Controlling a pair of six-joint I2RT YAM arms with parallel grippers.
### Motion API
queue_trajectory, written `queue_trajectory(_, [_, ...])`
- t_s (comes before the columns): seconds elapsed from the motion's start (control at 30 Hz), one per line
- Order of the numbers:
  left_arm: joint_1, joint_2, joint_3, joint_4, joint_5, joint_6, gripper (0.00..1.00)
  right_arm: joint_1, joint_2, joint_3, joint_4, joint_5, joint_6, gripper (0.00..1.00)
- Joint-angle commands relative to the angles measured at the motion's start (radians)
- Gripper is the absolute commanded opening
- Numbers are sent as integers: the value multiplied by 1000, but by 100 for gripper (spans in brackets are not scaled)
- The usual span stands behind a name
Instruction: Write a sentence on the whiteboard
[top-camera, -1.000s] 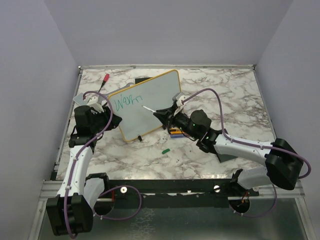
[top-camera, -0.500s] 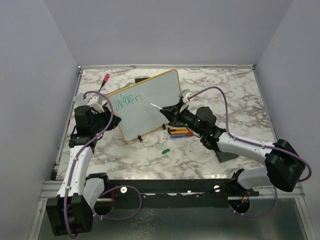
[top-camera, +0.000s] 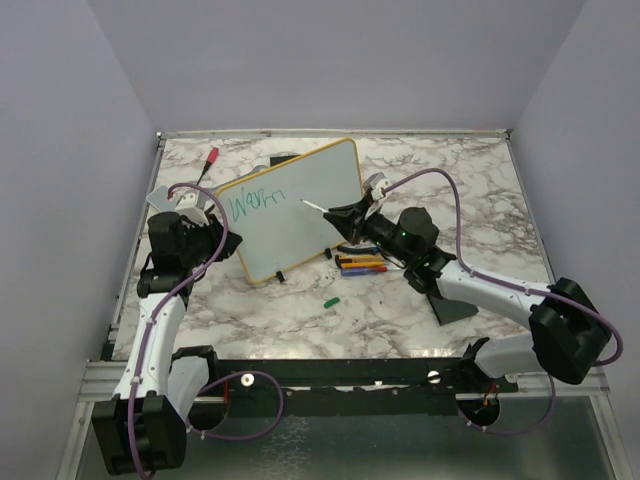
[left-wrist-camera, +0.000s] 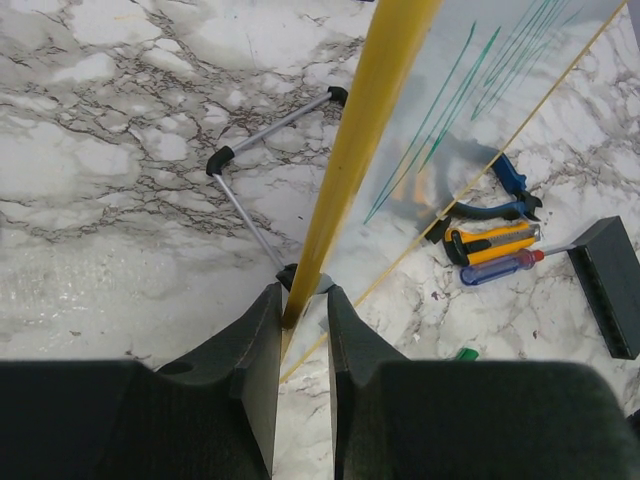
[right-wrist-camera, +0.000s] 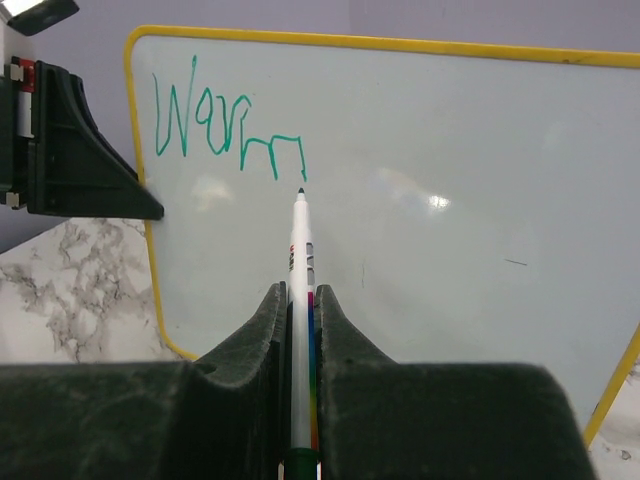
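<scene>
We find the whiteboard propped upright at 11 o'clock on the desk. Left hand clamps its yellow frame at 9 o'clock. Right hand grips a marker, tip at the sentence, which reads "Warm".

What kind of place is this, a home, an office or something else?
Probably a robot test cell: plain walls enclose a marble-patterned table, with a left arm and a right arm bolted at its near edge.
</scene>
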Motion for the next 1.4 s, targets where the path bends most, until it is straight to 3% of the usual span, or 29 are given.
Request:
queue_trajectory(0.0, [2,-26,20,7,-25,17,8,-12,36,48,7,-19,-19,1])
queue_trajectory(0.13, [2,-27,20,7,-22,18,2,-15,76,94,-12,-6,-26,1])
queue_trajectory(0.37, [2,-30,19,7,-24,19,0,-24,137,164,-12,27,-21,1])
queue_trajectory(0.93, [2,-29,18,8,-19,22,0,-42,216,252,30,59,-20,1])
queue_trajectory(1.37, [1,-35,17,8,-14,22,0,-45,221,218,3,53,-15,1])
